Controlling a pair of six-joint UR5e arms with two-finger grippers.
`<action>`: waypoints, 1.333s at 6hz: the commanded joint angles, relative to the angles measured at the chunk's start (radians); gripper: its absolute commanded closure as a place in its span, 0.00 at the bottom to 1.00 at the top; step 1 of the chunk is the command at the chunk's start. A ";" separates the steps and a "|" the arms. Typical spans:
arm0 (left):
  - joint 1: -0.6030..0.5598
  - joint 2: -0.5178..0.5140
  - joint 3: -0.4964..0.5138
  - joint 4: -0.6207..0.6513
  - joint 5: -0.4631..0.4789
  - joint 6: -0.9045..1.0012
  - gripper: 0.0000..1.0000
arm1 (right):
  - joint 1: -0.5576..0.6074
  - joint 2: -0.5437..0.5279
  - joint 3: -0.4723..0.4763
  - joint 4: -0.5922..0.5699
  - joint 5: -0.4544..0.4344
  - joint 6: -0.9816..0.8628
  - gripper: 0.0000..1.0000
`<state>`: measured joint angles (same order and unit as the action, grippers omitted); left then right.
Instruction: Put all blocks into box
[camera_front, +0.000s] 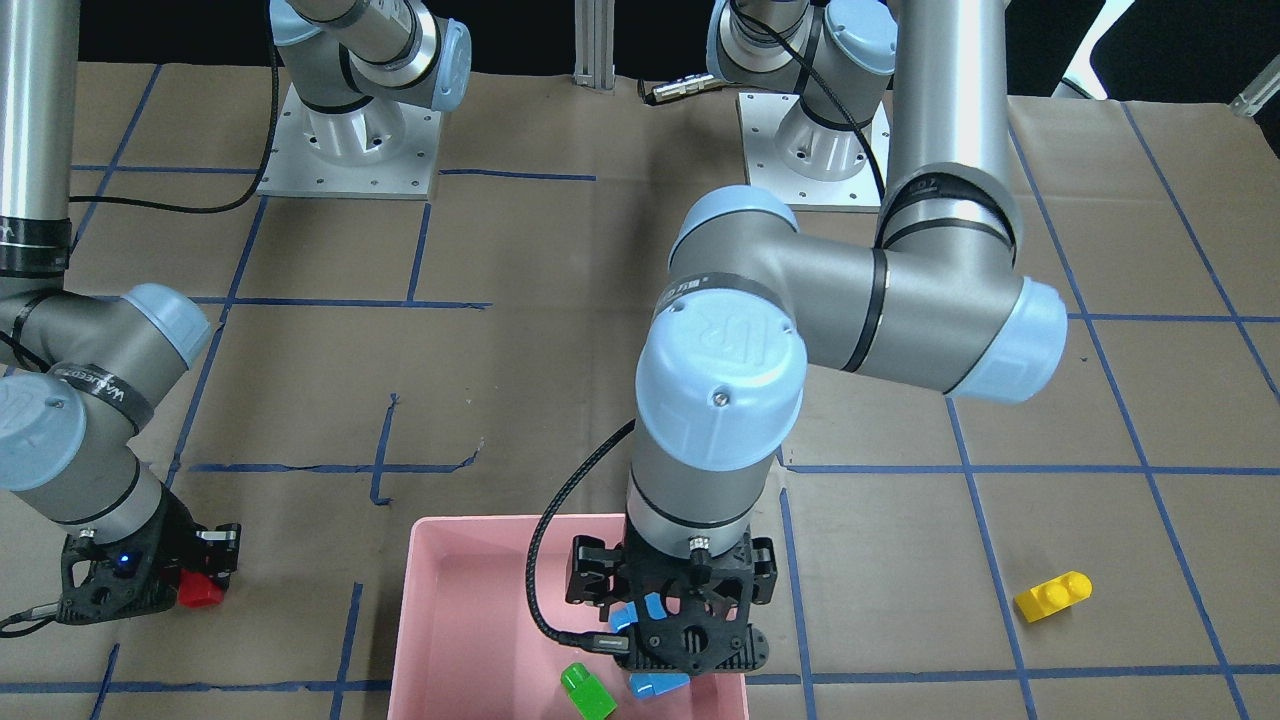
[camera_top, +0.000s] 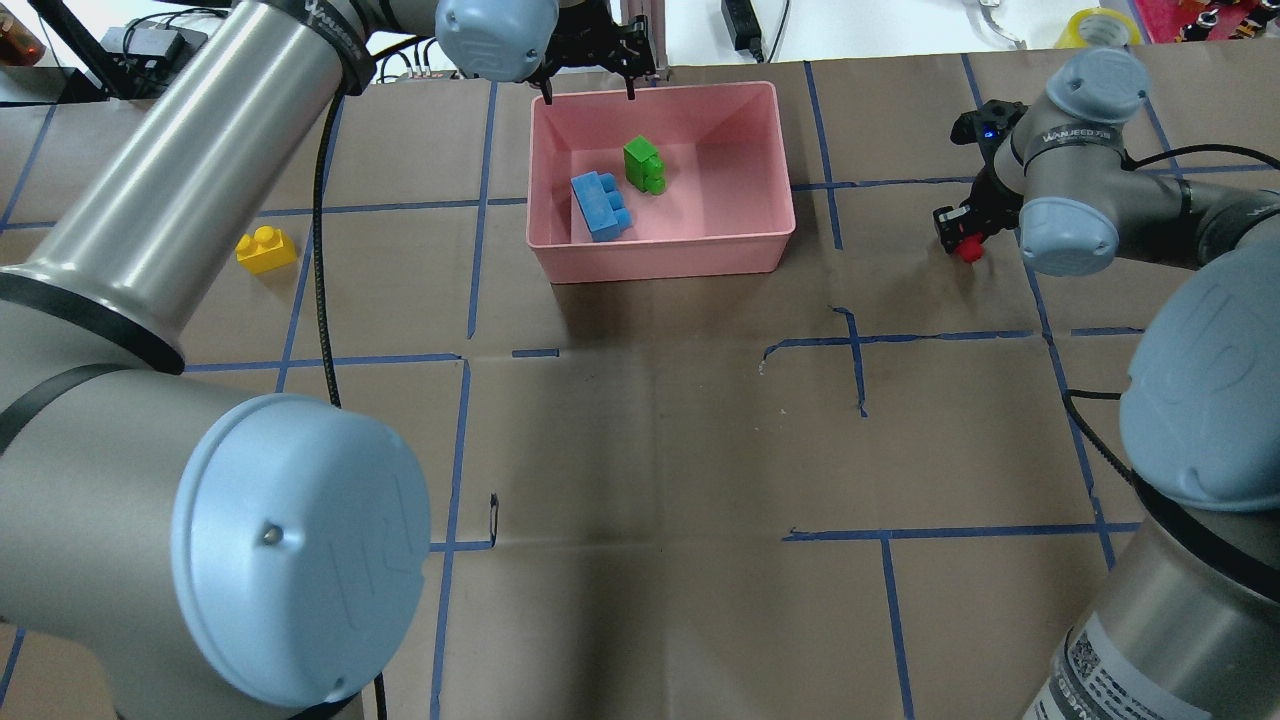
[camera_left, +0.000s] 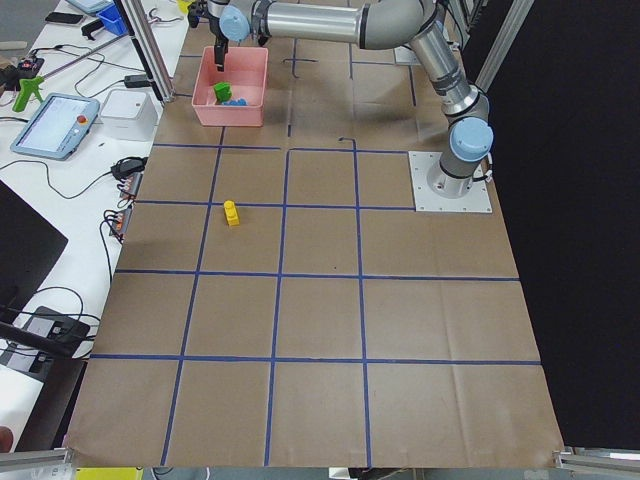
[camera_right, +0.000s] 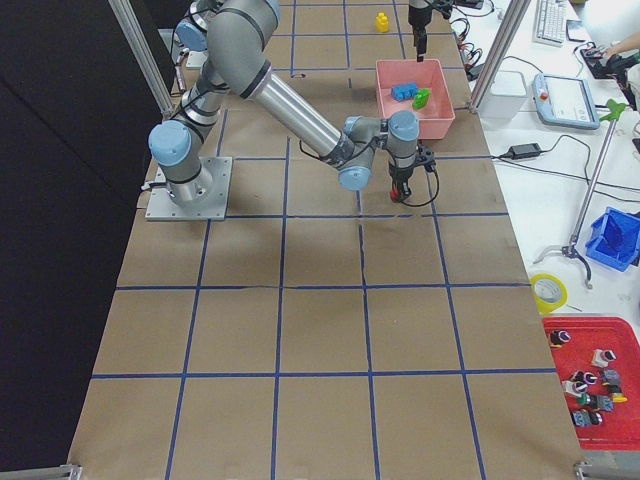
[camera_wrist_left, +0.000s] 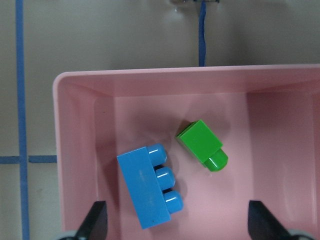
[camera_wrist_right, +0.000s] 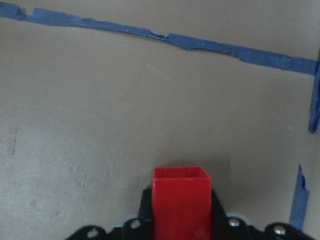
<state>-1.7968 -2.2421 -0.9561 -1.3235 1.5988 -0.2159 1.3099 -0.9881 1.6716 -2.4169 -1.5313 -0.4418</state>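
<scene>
The pink box (camera_top: 660, 262) on taped paper (camera_top: 650, 450) holds the blue block (camera_wrist_left: 150, 187) and green block (camera_wrist_left: 202, 145). In the front view the left arm (camera_front: 720, 400) hides most of the blue one. The left gripper (camera_wrist_left: 177, 227) hangs above, jaws wide and empty. The yellow block (camera_top: 265, 250) lies well apart on the paper. The right gripper (camera_top: 958, 228) pinches the red block (camera_wrist_right: 181, 200), whose stud is hidden.

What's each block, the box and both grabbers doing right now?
blue block, lying in the box
green block, lying in the box
yellow block, on the table, outside the box
red block, clamped in the right gripper
box, holds two blocks
left gripper, jaws open, above the box
right gripper, jaws shut on red block
</scene>
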 joint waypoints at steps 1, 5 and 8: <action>0.101 0.143 -0.047 -0.076 0.000 0.035 0.00 | 0.000 -0.073 -0.068 0.158 -0.017 0.002 0.96; 0.481 0.266 -0.148 -0.154 -0.010 0.563 0.00 | 0.177 -0.141 -0.447 0.730 0.247 0.344 0.96; 0.620 0.207 -0.148 -0.134 -0.037 1.211 0.00 | 0.450 0.093 -0.460 0.153 0.266 0.711 0.94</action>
<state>-1.2053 -2.0158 -1.1064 -1.4628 1.5652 0.7717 1.6877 -0.9795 1.2162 -2.0640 -1.2679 0.1584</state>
